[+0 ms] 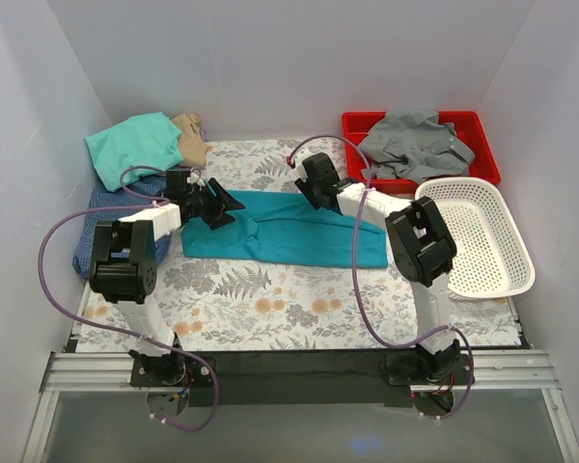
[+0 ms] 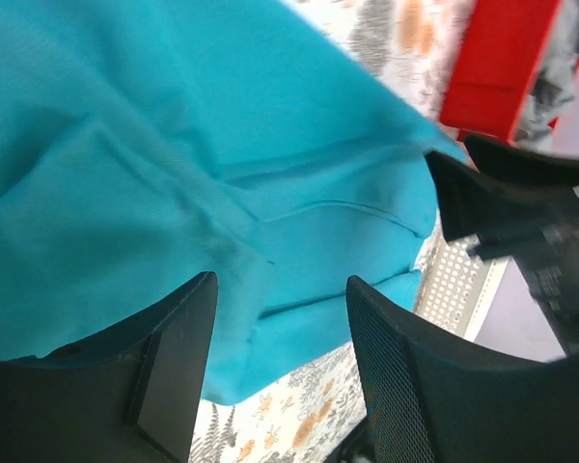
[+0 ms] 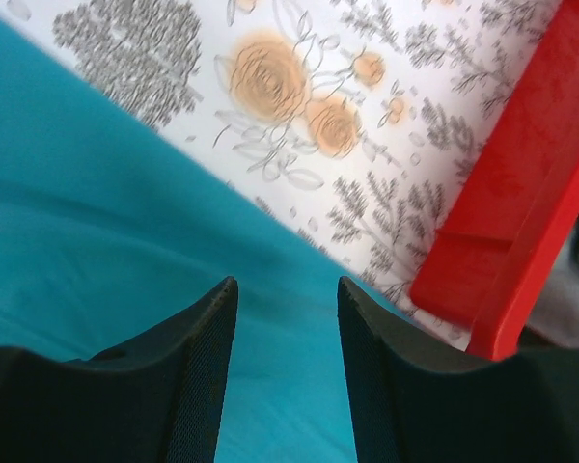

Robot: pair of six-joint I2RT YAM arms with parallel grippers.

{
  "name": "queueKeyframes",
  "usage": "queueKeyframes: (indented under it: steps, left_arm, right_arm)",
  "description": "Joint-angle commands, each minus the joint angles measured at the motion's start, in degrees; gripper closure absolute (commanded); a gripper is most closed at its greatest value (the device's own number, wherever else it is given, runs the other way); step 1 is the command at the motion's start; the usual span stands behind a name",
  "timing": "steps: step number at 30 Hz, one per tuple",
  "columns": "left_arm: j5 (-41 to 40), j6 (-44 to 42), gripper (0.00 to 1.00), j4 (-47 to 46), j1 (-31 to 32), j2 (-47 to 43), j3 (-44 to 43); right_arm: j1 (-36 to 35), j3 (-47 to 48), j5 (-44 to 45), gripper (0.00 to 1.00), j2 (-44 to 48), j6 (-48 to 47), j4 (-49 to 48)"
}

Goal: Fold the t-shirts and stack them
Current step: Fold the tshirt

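Deep-teal cloth, the t-shirt (image 1: 299, 230), is being presented as a long folded band across the middle of the floral surface (image 1: 270, 299). Its left end is being straddled by the left end effector (image 2: 280, 285), held open with nothing pinched. Its far edge is being overhung by the right end effector (image 3: 286, 285), equally open, presumably for the next fold.

The left gripper (image 2: 280, 289) holds its two black fingers (image 2: 174, 367) apart. The teal shirt (image 2: 174, 145) fills the space ahead and to their left, and its folded hems run into the gap. Ahead on the right are a red tray (image 2: 492, 68), the mesh of a white basket (image 2: 458, 280) and the black right arm (image 2: 521, 207). Floral table (image 2: 299, 415) shows between the fingers.
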State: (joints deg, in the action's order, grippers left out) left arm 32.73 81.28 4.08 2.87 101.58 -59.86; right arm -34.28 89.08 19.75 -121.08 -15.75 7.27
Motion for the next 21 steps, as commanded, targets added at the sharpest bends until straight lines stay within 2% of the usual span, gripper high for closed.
queueKeyframes:
  steps: [1, 9, 13, 20, 21]
  left_arm:
    - [1.6, 3.3, 0.46, -1.0, 0.1, 2.3, 0.0]
    - [-1.5, 3.3, 0.47, 0.0, 0.1, 7.5, -1.1]
    - [-3.6, 2.5, 0.47, 1.6, 0.1, 8.7, -3.2]
    - [-3.5, -2.2, 0.49, 9.7, 0.2, 14.5, -15.2]
    - [-3.5, -2.8, 0.49, 10.4, 0.2, 15.3, -18.0]
  right_arm:
    - [-0.3, -3.7, -0.4, 0.48, 5.4, 2.6, 1.9]
    - [0.5, -11.9, -0.2, 0.48, 8.3, 4.8, 2.0]
    - [0.8, -14.9, -2.1, 0.49, 8.7, 6.6, 5.4]
    - [0.4, -24.4, -10.9, 0.52, 12.7, 10.6, 10.4]
    - [0.3, -25.5, -14.4, 0.52, 13.4, 10.8, 10.7]
